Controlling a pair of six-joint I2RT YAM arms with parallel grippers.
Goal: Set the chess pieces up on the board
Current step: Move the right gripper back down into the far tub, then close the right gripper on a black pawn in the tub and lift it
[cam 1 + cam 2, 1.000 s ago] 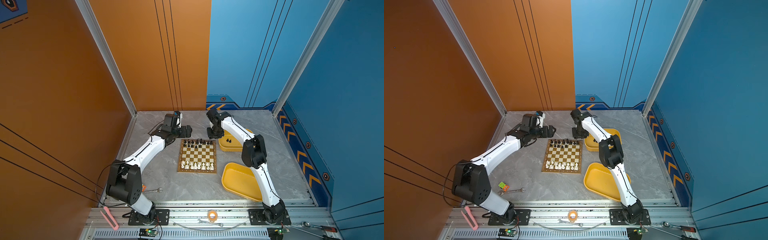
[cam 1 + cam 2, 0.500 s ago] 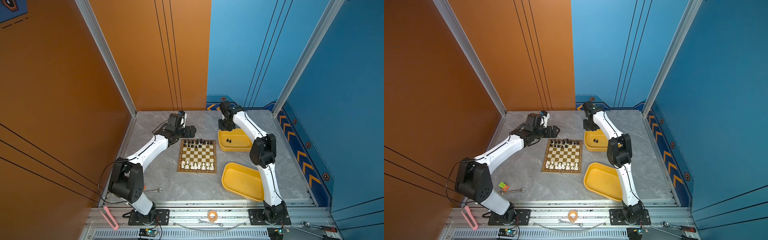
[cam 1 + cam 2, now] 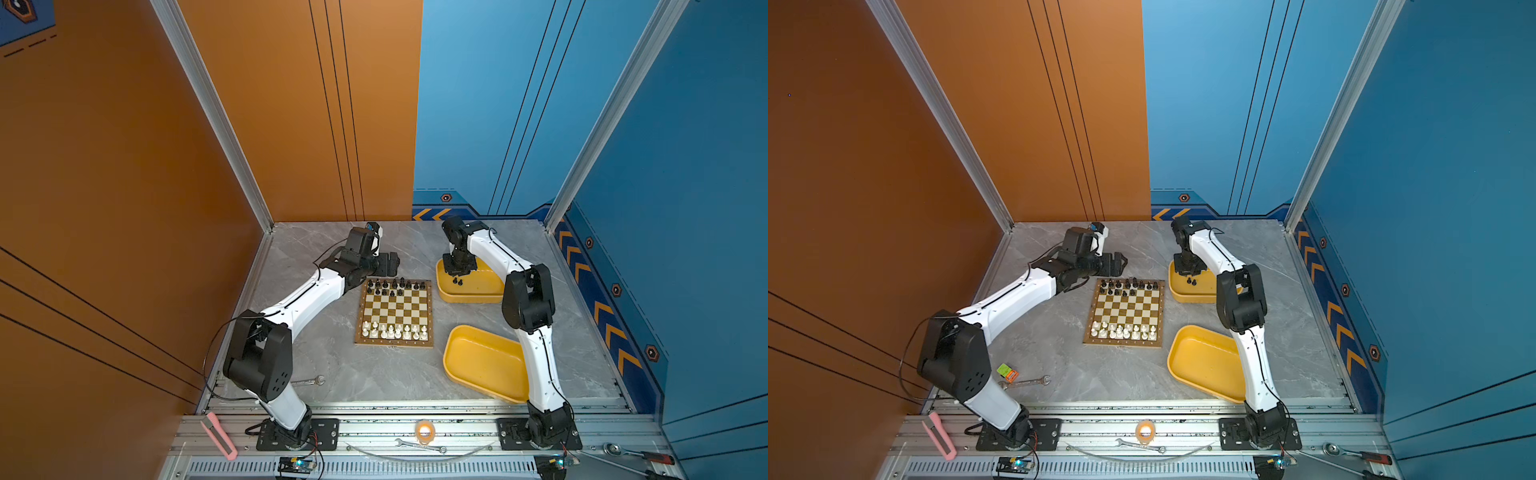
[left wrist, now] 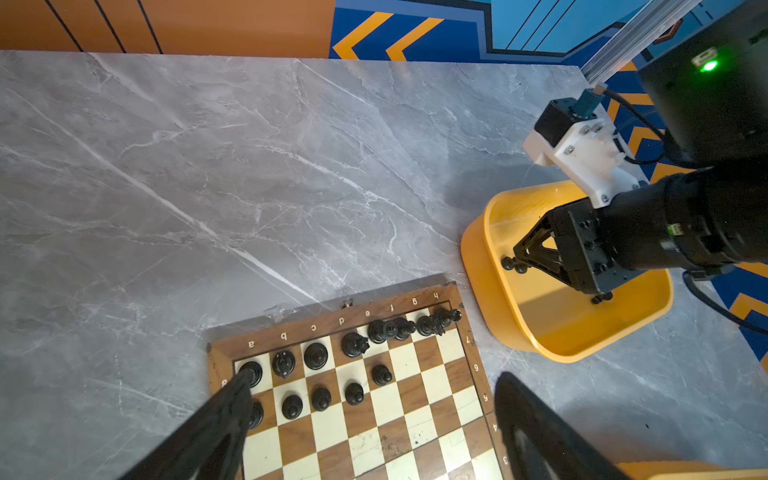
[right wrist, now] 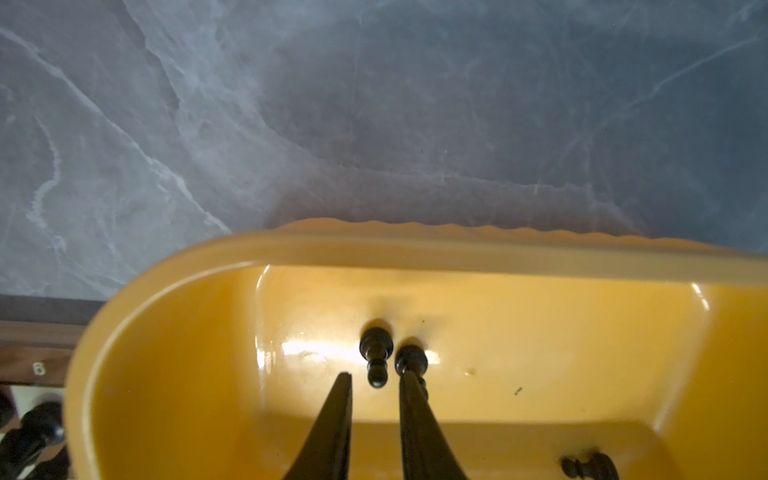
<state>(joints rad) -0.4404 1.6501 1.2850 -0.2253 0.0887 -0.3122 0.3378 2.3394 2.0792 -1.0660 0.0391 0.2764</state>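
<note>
Marble-grey tabletop point(image 3: 332, 365) is hosting this one, and the fun bit is happening in the yellow tray point(image 5: 415, 253) with the pawns in it. The right pincer point(image 5: 376, 375) is hanging tip-down in there, jaws standing only a narrow slot apart and, as far as I'm seeing, not pinching anything yet, since there's daylight showing on both sides. One black pawn point(image 5: 376, 347) is lying on its side with its round head poking in between the two tips and its base pointing away beyond them. A second pawn point(image 5: 411, 358) is lying right alongside, touching or slipping under one finger point(image 5: 415, 415), I'm not able to tell which. A third pawn point(image 5: 590, 466) is sitting well apart, off to one side and back toward the wrist. I'm guessing these chess pieces are going to handle light, hard and glossy, so slippery and keen to roll or squirt out. Pinching across the thin neck just under the head is looking like the safest bet, though the neighbour is risking getting dragged along. The board point(image 3: 395, 309) is lying off to the pincer's side, just beside the tray, with black men point(image 3: 385, 285) filling the end nearest the pincer and white men point(image 3: 390, 331) the end farthest from it. The left pincer point(image 3: 390, 264) is hanging wide open by the black end, holding nothing.
</note>
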